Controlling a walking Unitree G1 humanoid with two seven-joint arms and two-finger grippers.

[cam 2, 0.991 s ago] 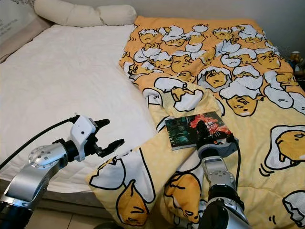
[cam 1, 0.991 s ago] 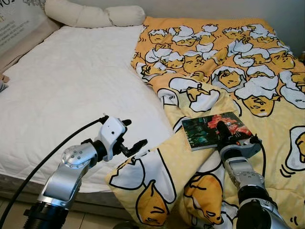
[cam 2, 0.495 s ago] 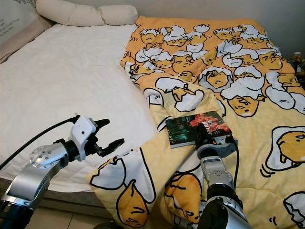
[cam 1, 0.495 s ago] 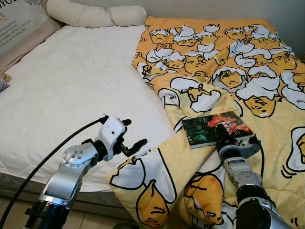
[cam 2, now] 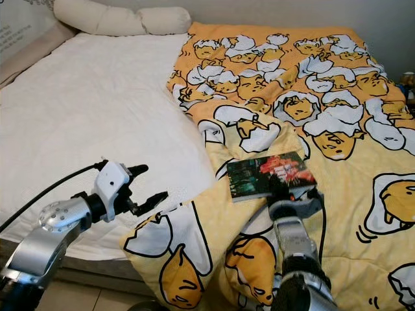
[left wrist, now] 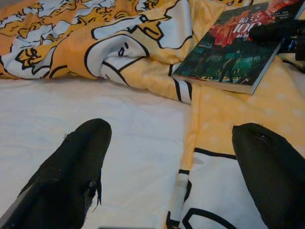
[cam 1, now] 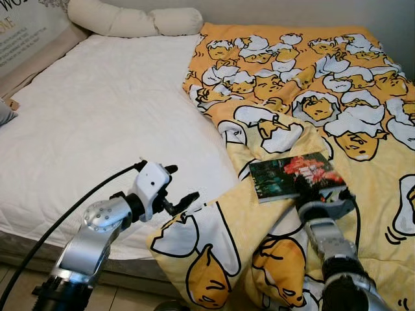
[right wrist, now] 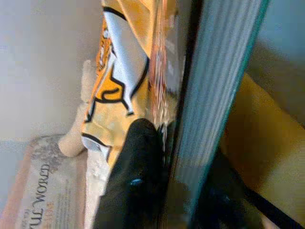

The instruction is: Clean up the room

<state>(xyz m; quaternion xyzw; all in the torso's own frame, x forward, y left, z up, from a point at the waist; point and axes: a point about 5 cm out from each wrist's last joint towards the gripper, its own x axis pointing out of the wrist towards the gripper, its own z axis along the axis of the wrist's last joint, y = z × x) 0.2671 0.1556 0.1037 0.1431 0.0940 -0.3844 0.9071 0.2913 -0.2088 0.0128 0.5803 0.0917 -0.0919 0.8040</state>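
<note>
A dark paperback book (cam 1: 295, 176) with a red and green cover lies on the yellow egg-print blanket (cam 1: 337, 91) on the bed. My right gripper (cam 1: 310, 192) is at the book's near edge. In the right wrist view one black finger (right wrist: 138, 162) lies on the cover and the page edge (right wrist: 221, 81) runs between the fingers, so it is shut on the book. My left gripper (cam 1: 179, 186) hovers open over the white sheet (cam 1: 97, 123), just left of the blanket's folded corner. Its fingers (left wrist: 71, 167) are spread wide, and the book (left wrist: 233, 52) lies beyond them.
A long cream bolster pillow (cam 1: 133, 21) lies at the head of the bed. A printed cushion (cam 1: 29, 32) leans at the far left. The bed's front edge (cam 1: 123, 275) runs below my left arm, with floor tiles beneath it.
The camera has shifted slightly. My right gripper's top finger has drawn back toward the book's near edge. The left arm has sunk a little.
</note>
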